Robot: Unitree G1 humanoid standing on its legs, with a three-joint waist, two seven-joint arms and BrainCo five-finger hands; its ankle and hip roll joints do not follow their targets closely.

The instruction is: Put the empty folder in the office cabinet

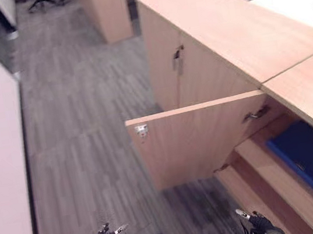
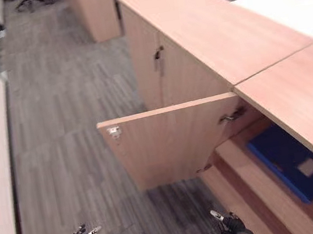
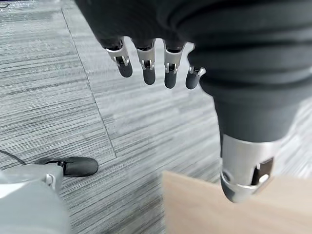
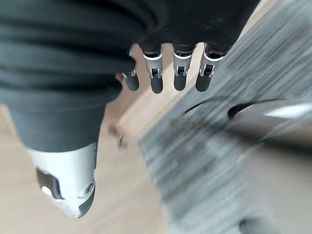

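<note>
Inside the office cabinet (image 1: 232, 35), on a lower shelf (image 1: 271, 176) behind the swung-out door (image 1: 198, 140), the blue folder (image 1: 309, 156) was seen lying flat. A wide stretch of grey floor (image 1: 81, 122) was left free beside the door's outer edge. The left hand (image 3: 146, 58) and right hand (image 4: 168, 73) were held low over the floor, fingers extended and nothing grasped.
</note>
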